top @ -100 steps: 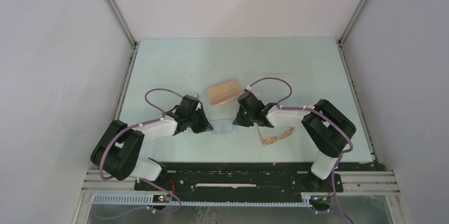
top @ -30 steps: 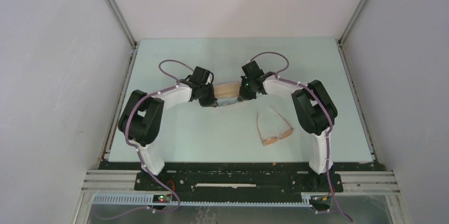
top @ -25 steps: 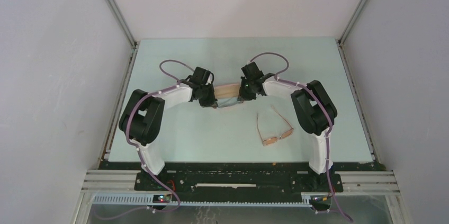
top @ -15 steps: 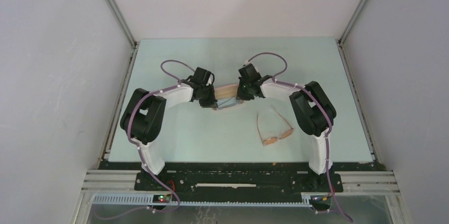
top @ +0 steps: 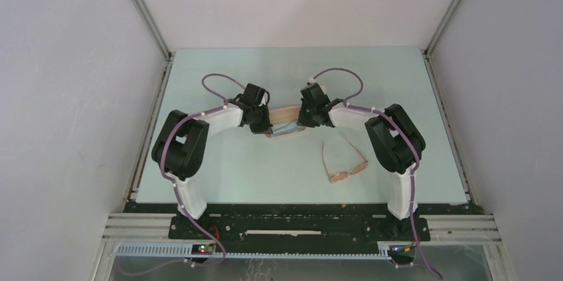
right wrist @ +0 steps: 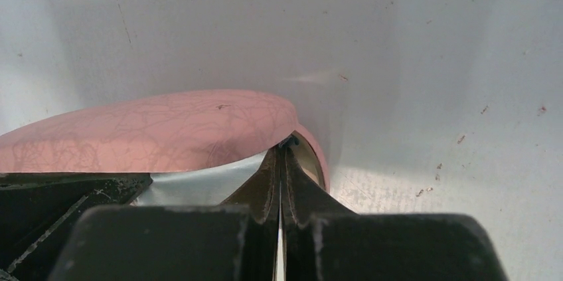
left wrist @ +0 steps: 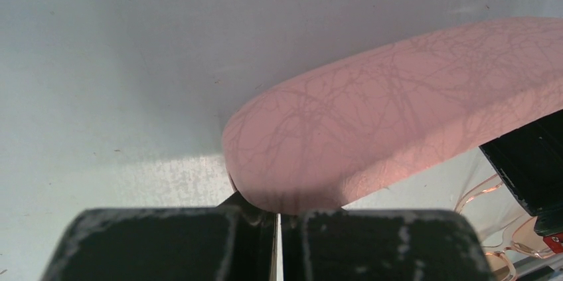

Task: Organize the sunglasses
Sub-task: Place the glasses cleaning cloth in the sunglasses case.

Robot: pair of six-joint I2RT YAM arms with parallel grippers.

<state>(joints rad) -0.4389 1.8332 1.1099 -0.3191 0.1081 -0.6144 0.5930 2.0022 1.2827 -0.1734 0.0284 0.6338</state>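
Note:
The sunglasses (top: pixel 343 162) lie open on the table right of centre, untouched; parts of both lenses and an arm show in the left wrist view (left wrist: pixel 494 254). The pink case (top: pixel 282 113) lies between both grippers, its lid (right wrist: pixel 146 135) raised a little off its lower rim (right wrist: pixel 320 156). The light blue cloth (top: pixel 287 131) stretches between the grippers along the case's near side and into its opening (right wrist: pixel 192 185). My left gripper (top: pixel 266 125) is shut, its tips under the case's left end (left wrist: pixel 398 108). My right gripper (right wrist: pixel 281 156) is shut on the cloth's corner inside the case's right end.
The table (top: pixel 219 75) is pale green with white walls on three sides and metal rails (top: pixel 156 105) along its edges. Both arms reach inward toward the case, with purple cables looping above the wrists. The black base rail (top: pixel 299 224) runs along the near edge.
Since 3.3 s ago both grippers carried the cloth from the near middle up to the case. In the last second the right gripper edged left and more cloth shows at the case's front.

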